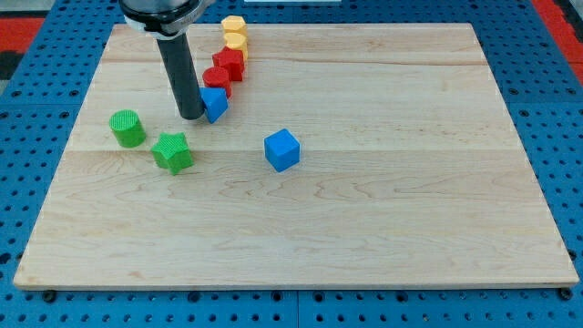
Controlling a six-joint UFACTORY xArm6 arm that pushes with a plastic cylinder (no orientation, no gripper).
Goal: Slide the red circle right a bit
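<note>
The red circle (217,79) lies near the view's top left, in a tight column of blocks. Above it sits a red block (230,63), star-like in shape, and below it a small blue block (214,103). My tip (191,117) stands on the board just left of the small blue block, touching or nearly touching it, and below-left of the red circle. The rod rises toward the view's top and hides part of the board behind it.
Two yellow blocks (235,25) (237,43) top the column. A green circle (127,128) and a green star (172,152) lie at the left. A blue cube (282,149) sits near the middle. The wooden board (383,200) rests on a blue pegboard.
</note>
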